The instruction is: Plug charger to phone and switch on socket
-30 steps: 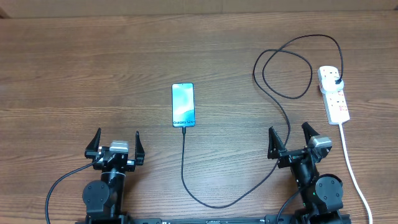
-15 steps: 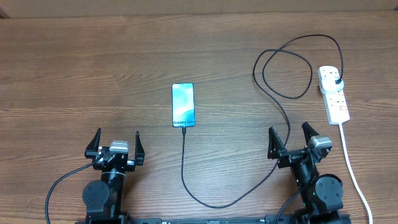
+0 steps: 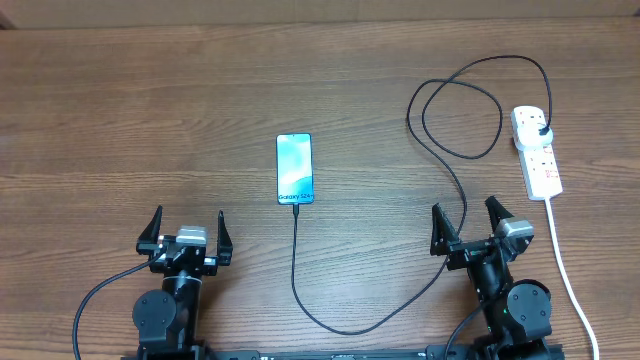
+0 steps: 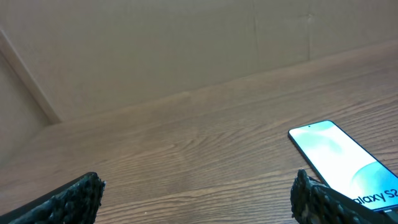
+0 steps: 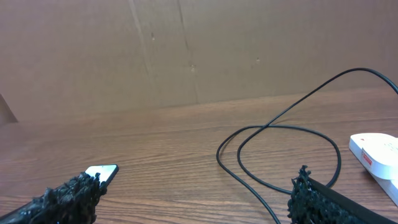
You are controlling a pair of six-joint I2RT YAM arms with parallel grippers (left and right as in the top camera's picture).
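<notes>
Overhead: on the wooden table (image 3: 120, 110) the phone (image 3: 294, 168) lies flat at centre, slim and dark-edged, its light blue-teal screen up. The small writing along its lower edge reads "Galaxy S24+". The charger (image 3: 294, 250), a thin black cable, meets that lower edge with its tip and curves toward the near table edge. It then climbs right, loops, and ends in a black plug seated in the far end of the socket (image 3: 540, 165). The socket is a white strip at right with red markings too small to read, and its thick white cord (image 3: 565, 270) trails toward the near edge. The left gripper (image 3: 189, 222) and right gripper (image 3: 464, 212) sit at the near edge, fingers spread wide and holding nothing.

Left wrist: the phone (image 4: 345, 165) lies at right, its label cut off at "Galaxy S2".

Right wrist: the charger (image 5: 357, 70) loops across the wood. The socket (image 5: 376, 149) shows at right, and a corner of the phone (image 5: 102, 171) at left.
</notes>
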